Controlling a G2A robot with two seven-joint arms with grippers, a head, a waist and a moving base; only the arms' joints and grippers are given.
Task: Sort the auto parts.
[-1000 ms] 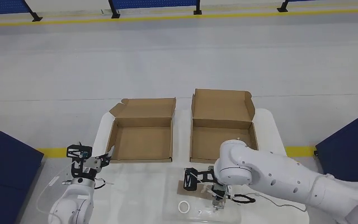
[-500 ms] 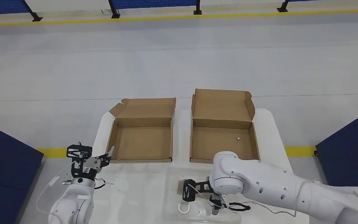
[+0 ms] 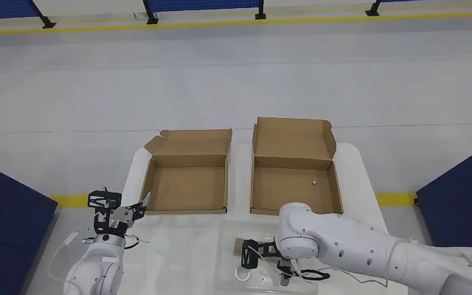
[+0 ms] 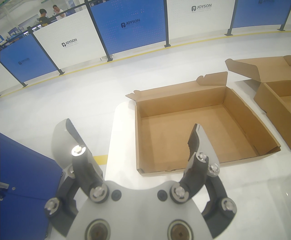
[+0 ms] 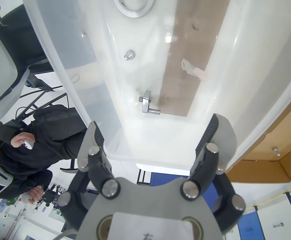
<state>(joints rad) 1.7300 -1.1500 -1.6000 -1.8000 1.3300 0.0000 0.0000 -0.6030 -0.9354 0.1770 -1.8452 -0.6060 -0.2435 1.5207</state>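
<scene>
Metal bracket (image 5: 148, 105) lies in clear bin (image 5: 75, 56) just beyond right pincer (image 5: 154, 123), jaws spread, empty.

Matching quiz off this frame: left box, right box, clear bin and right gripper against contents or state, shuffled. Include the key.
Things:
1. left cardboard box
2. right cardboard box
3. clear bin
4. right gripper

States:
A. one small metal part inside
B. open, above the bin
C. empty
D. holds a metal ring, a stud and a bracket

Pairs: 1-C, 2-A, 3-D, 4-B
</scene>
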